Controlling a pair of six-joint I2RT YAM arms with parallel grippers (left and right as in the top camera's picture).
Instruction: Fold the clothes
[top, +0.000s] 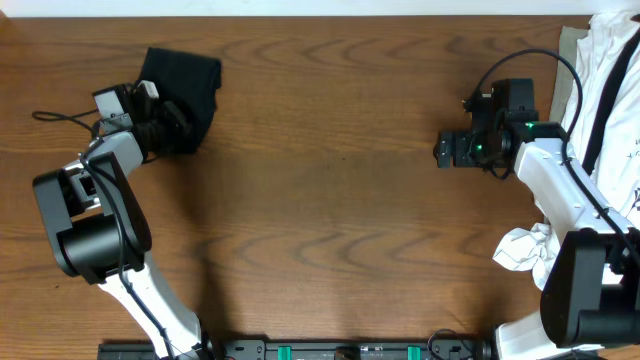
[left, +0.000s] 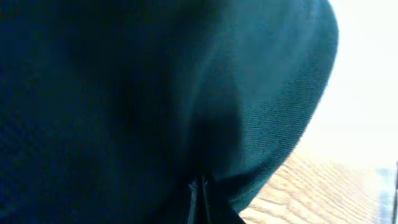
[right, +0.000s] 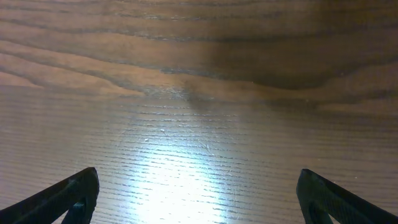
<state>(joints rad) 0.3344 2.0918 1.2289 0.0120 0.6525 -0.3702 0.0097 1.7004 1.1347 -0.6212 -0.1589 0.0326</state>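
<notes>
A folded black garment (top: 180, 85) lies at the far left of the wooden table. My left gripper (top: 178, 125) is at its near edge and shut on the cloth. In the left wrist view the dark cloth (left: 155, 99) fills almost the whole frame and the closed fingertips (left: 200, 199) pinch a fold of it. My right gripper (top: 440, 150) hovers over bare wood at the right. It is open and empty, with both fingertips wide apart in the right wrist view (right: 199, 199).
A pile of white clothes with dark stripes (top: 615, 90) lies along the right edge. A crumpled white piece (top: 520, 248) lies near the right arm's base. A cable (top: 60, 118) trails at the left edge. Bare wood (top: 330, 200) spans the middle.
</notes>
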